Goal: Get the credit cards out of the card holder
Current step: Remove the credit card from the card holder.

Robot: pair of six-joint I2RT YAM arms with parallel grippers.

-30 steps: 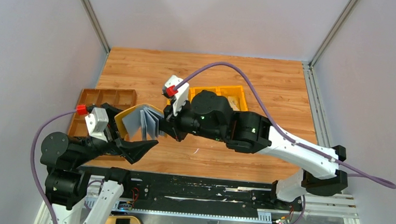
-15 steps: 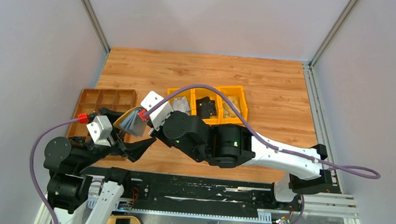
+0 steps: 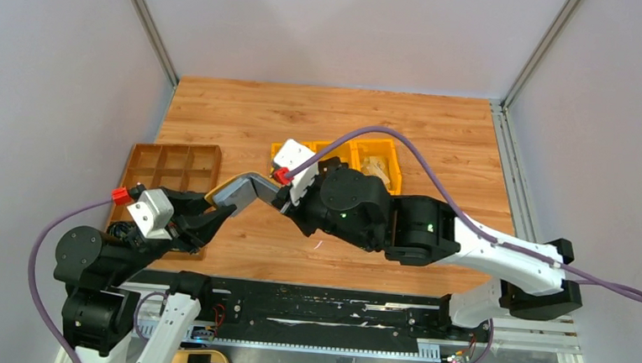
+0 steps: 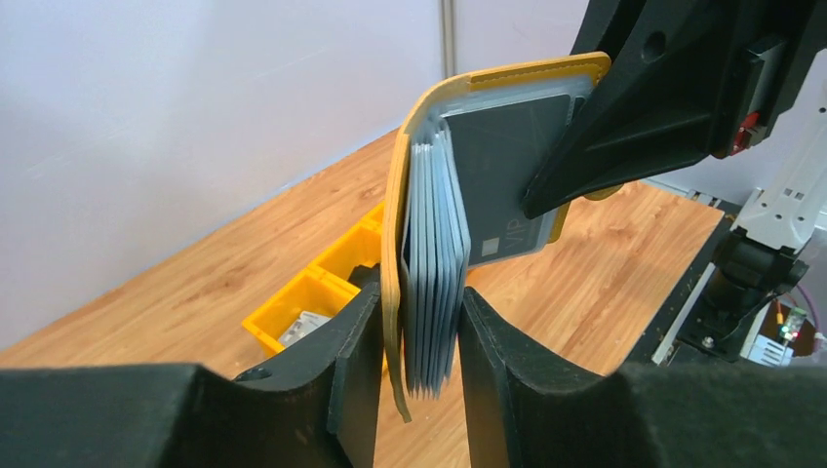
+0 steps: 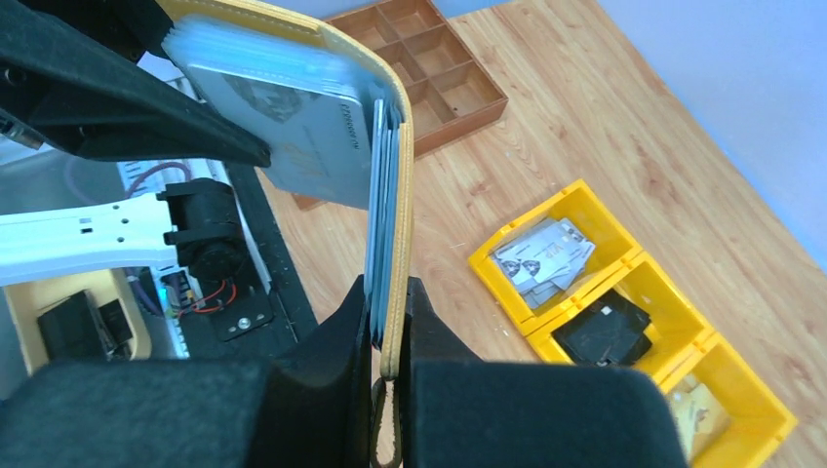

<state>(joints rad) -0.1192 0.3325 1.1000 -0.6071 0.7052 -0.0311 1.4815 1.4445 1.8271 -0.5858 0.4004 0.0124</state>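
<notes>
The mustard-yellow card holder (image 3: 246, 187) hangs above the table, spread open between both grippers. In the left wrist view, one yellow flap (image 4: 394, 214) and a stack of grey pockets (image 4: 434, 253) stand between the jaws of my left gripper (image 4: 419, 302), which press on both sides. My right gripper (image 5: 387, 292) is shut on the other flap (image 5: 398, 175) and a few pockets. A grey credit card (image 4: 502, 166) marked VIP shows in the lining. From above, the left gripper (image 3: 219, 207) and right gripper (image 3: 276, 194) face each other.
A brown compartment tray (image 3: 171, 168) lies at the left, just beyond the left arm. A row of yellow bins (image 3: 369, 163) sits behind the right arm, holding grey cards (image 5: 541, 258), a black item (image 5: 605, 327) and beige pieces. The black base rail runs along the near edge.
My left gripper has closed from wide open onto the holder's flap and pockets. The right arm swung left, then back right, pulling the holder open and flatter between the grippers.
</notes>
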